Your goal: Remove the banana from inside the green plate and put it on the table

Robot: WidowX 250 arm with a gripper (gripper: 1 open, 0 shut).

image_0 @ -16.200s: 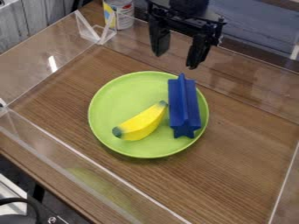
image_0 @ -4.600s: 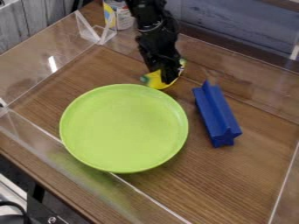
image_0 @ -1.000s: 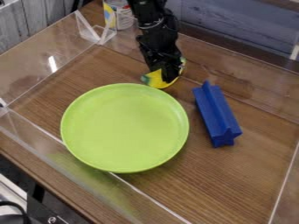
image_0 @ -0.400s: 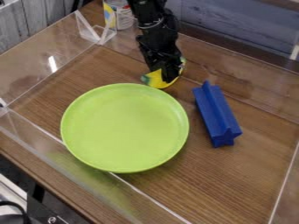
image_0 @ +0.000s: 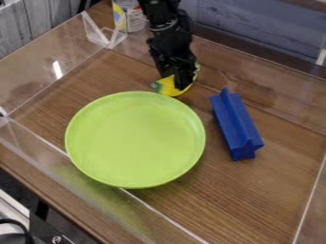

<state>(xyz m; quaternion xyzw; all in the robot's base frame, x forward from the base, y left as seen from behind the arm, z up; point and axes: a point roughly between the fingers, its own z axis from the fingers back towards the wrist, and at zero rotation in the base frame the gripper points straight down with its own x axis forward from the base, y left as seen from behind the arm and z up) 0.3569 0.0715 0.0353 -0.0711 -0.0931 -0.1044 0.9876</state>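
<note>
The green plate (image_0: pixel 133 138) lies empty in the middle of the table (image_0: pixel 274 195). Behind its far rim, the banana (image_0: pixel 173 89) rests low on the wood, mostly covered by my gripper (image_0: pixel 177 78); only a yellow end with a dark tip shows. The black gripper points steeply down and is shut on the banana. I cannot tell whether the banana touches the tabletop.
A blue star-profiled block (image_0: pixel 235 122) lies on the table right of the plate. Clear acrylic walls (image_0: pixel 51 57) ring the tabletop. A white and yellow bottle (image_0: pixel 126 14) stands behind the far wall.
None over the last second. Compared with the earliest frame, the banana and blue block are out of the plate, and the plate sits further left.
</note>
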